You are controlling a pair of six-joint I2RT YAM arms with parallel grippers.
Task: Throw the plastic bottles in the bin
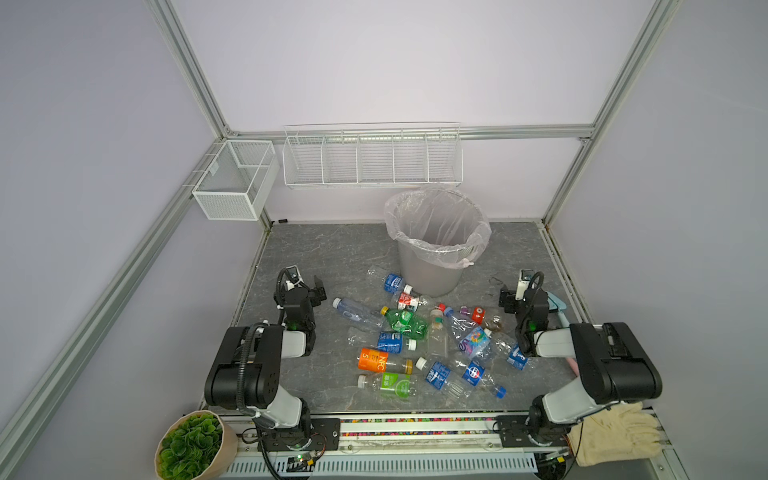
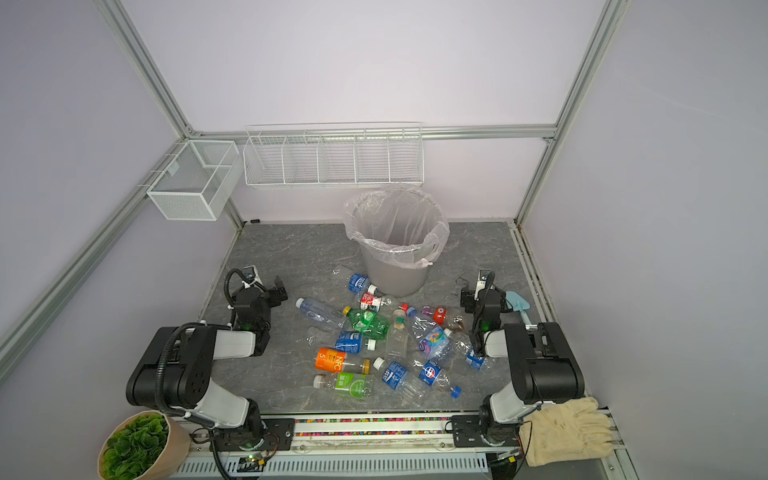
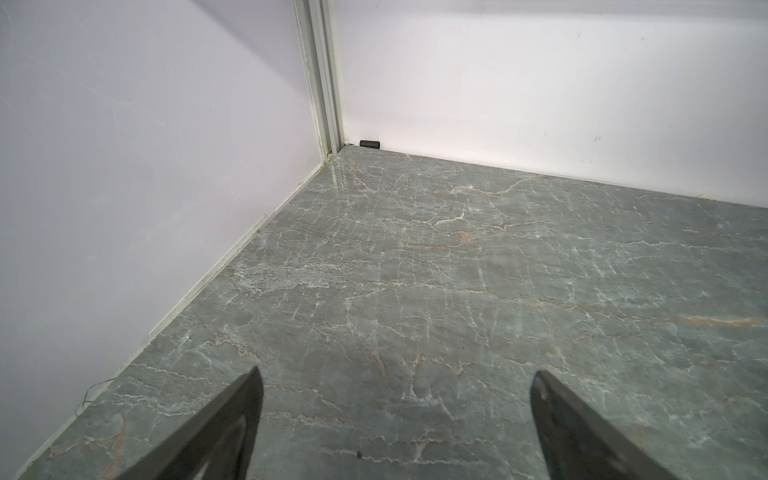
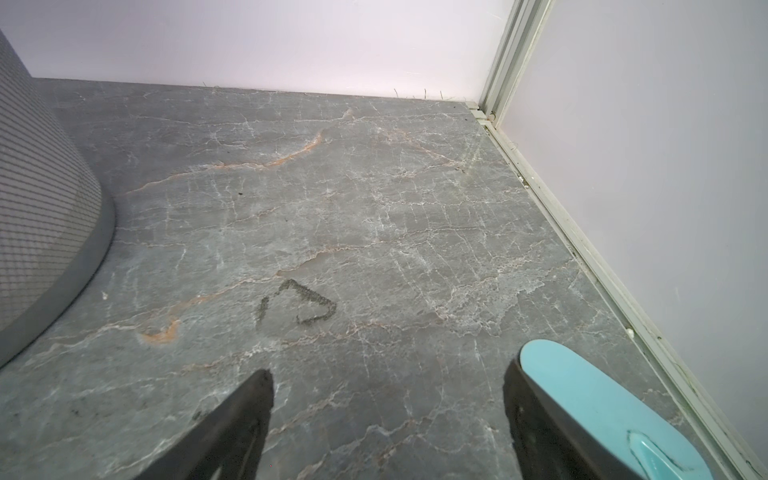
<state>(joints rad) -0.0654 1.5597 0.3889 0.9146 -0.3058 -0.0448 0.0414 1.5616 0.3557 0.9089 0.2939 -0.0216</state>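
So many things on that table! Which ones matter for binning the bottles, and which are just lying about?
Part of the job:
- plastic bottles scattered on the table
- bin with a clear liner

Just lying about:
- wire baskets on the wall
- potted plant
- cloth gloves
- light blue scoop

2 arms, left arm (image 1: 257,365) at lower left and right arm (image 1: 598,365) at lower right in both top views, share 1 build: bulky glossy black joint housings joined by pale grey-white link sections. A ribbed black cable hose (image 1: 245,365) loops along the left arm; a thinner black cable arcs above each wrist. A small green light (image 1: 532,326) glows on each forearm. Black base plates (image 1: 326,432) with screws sit on the front rail. In the wrist views, the fingers (image 3: 232,419) are dark, flat, tapering blades.
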